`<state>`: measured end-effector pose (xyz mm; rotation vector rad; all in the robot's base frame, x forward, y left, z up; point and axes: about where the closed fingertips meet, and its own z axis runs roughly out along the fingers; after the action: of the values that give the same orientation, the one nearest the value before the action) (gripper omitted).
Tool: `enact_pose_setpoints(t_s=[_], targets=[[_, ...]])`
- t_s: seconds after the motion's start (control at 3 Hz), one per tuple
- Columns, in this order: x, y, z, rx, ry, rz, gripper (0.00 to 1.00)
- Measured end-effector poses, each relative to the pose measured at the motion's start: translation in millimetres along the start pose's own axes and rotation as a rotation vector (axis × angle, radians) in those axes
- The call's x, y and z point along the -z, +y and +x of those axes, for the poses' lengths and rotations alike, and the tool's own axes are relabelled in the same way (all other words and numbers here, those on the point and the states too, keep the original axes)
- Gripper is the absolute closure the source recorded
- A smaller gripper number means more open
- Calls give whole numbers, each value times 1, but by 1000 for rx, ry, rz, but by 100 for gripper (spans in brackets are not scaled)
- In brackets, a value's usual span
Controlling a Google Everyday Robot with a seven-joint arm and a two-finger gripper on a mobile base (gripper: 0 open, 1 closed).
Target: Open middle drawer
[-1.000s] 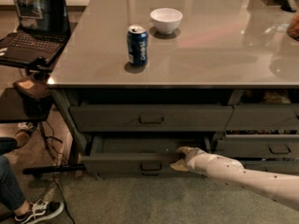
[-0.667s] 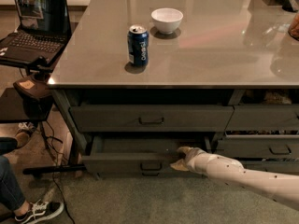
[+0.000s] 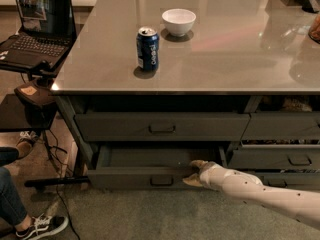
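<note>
One drawer stood pulled out from under the table: the middle drawer, on the left side of the cabinet, below the closed upper drawer. Its long axis ran left to right, parallel to the front edge of the table, and its flat front faced the carpet side, toward the camera. You could see the plain grey inside behind the front. The small loop handle sat at the centre of the front.

Your gripper was at the right part of this front, just beside the handle but not on it, with the white arm coming in low from the right. The fingers were spread apart, released, one above the top rim on the inner side and the other before the front face.

On the table, a blue can stood upright, with a white bowl near it.
</note>
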<state>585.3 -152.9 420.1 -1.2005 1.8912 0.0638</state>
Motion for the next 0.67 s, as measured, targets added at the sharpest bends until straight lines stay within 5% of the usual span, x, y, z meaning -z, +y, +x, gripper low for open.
enact_pose_setpoints(t_s=[0.67], targets=[[10, 9, 4, -9, -4, 5, 100]])
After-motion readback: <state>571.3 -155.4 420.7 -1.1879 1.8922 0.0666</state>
